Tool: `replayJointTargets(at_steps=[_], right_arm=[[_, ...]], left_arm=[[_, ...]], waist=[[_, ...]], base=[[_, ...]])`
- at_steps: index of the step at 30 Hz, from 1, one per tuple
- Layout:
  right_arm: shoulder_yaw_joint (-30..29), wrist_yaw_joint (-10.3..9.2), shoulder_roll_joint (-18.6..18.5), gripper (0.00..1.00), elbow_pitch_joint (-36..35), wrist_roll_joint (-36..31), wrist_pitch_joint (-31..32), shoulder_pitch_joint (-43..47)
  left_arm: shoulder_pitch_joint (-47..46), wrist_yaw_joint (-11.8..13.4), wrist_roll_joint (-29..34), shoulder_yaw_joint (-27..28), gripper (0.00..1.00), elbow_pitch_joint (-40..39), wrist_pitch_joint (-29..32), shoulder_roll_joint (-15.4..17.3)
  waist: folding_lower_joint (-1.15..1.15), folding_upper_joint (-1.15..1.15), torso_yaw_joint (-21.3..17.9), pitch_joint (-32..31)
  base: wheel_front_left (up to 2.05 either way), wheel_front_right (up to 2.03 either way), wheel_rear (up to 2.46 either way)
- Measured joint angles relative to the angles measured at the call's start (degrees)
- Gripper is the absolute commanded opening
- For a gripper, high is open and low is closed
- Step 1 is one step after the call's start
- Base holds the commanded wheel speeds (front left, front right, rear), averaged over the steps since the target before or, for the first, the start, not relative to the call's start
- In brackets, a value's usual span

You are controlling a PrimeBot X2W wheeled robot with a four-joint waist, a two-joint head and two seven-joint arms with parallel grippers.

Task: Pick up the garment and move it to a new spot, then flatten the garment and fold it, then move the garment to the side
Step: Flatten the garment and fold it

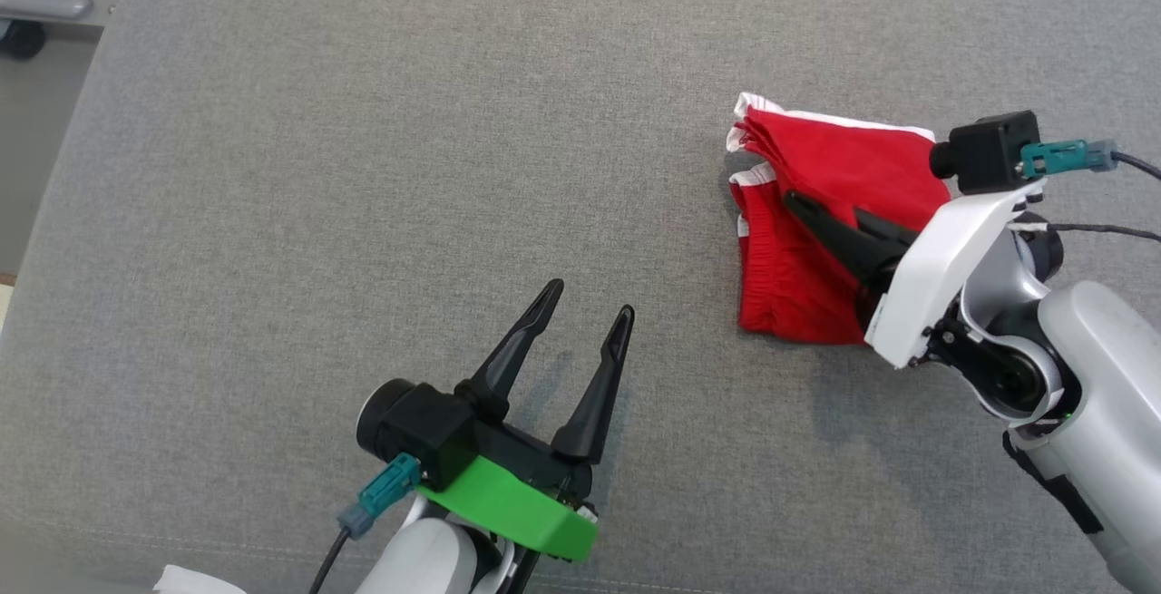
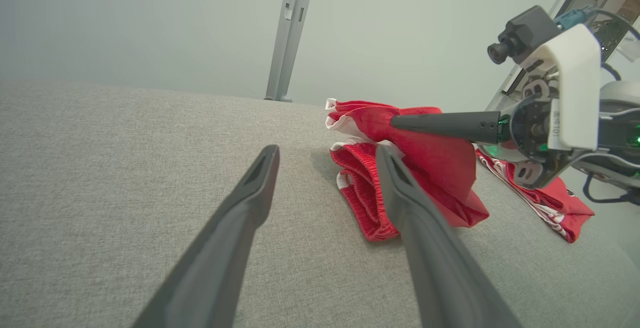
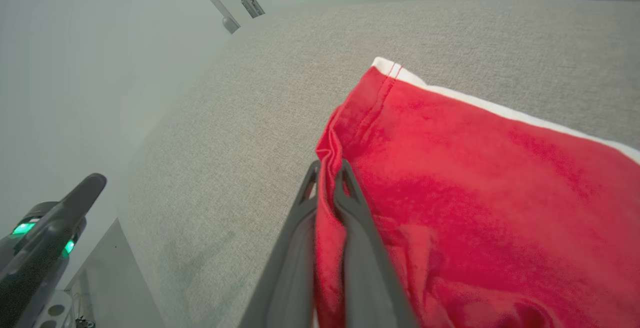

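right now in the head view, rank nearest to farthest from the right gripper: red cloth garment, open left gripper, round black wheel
1. red cloth garment, pinched in the right gripper
2. left gripper, lower middle
3. round black wheel, far upper left

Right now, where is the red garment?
Head view: red garment lies right of centre on the grey cushion, a fold pinched in the right gripper, apart from the left gripper.

Garment (image 1: 803, 299) partly behind right gripper (image 1: 793, 201)
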Motion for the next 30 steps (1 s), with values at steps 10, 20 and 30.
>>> replayJointTargets(at_steps=[10,20,30], right_arm=[[-1.33,-0.01,3.49,1.00,-0.80,5.50,-4.49,3.49],[-10.92,-0.01,-0.68,1.00,2.35,-4.53,-23.43,9.88],[-14.23,-0.01,3.20,1.00,8.68,-17.73,-33.83,18.81]], left_arm=[[0.07,0.00,-0.45,0.05,1.00,0.75,0.00,0.00],[3.10,0.31,0.79,2.97,1.00,2.25,0.00,-0.01],[7.06,4.63,1.55,9.75,1.00,1.09,0.00,-0.01]], waist=[[0.00,0.00,-0.34,-0.97],[0.00,0.00,-2.34,-4.72],[0.00,0.00,-6.14,-8.52]], base=[[0.00,0.00,0.00],[0.00,0.00,0.00],[0.00,0.00,0.00]])
